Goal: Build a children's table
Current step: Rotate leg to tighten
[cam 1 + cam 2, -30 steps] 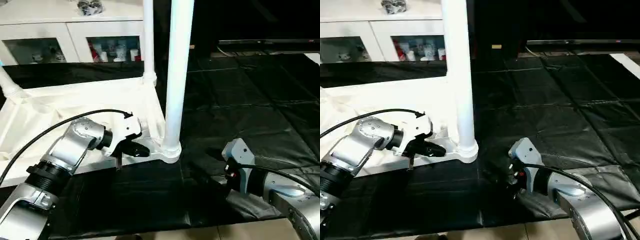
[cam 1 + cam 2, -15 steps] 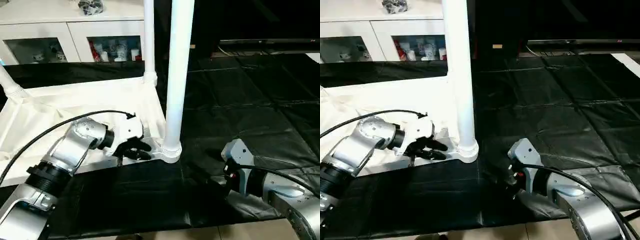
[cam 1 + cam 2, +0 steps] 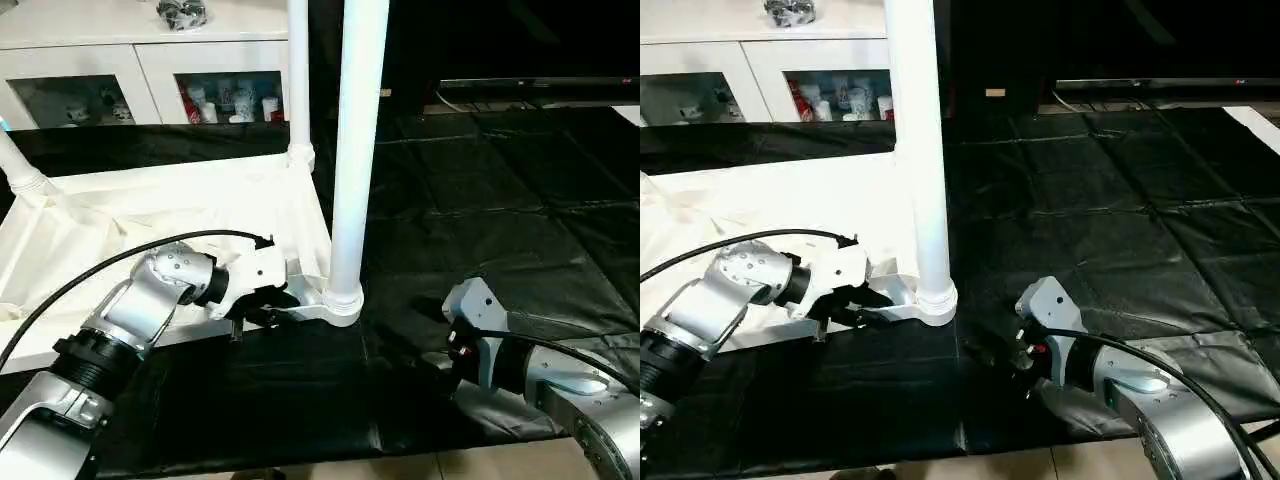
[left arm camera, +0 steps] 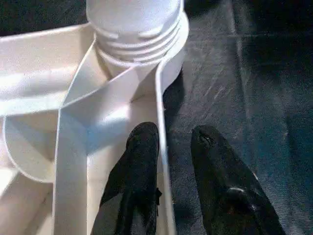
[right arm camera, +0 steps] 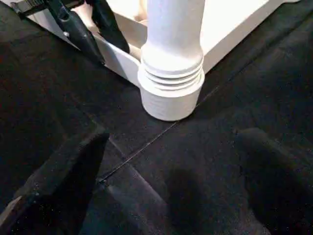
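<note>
Tabletop (image 3: 150, 215) rim now straddled by left pincer (image 4: 168, 142) at leg's (image 3: 355, 150) eight o'clock, not clamped; steadying not yet begun; right pincer (image 5: 171, 147) spread wide.

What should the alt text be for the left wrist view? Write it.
The left gripper straddles the side wall of the upturned white table top, one black finger inside the rim, the other outside over the black mat. Just ahead, a leg stands in the corner socket.
</note>
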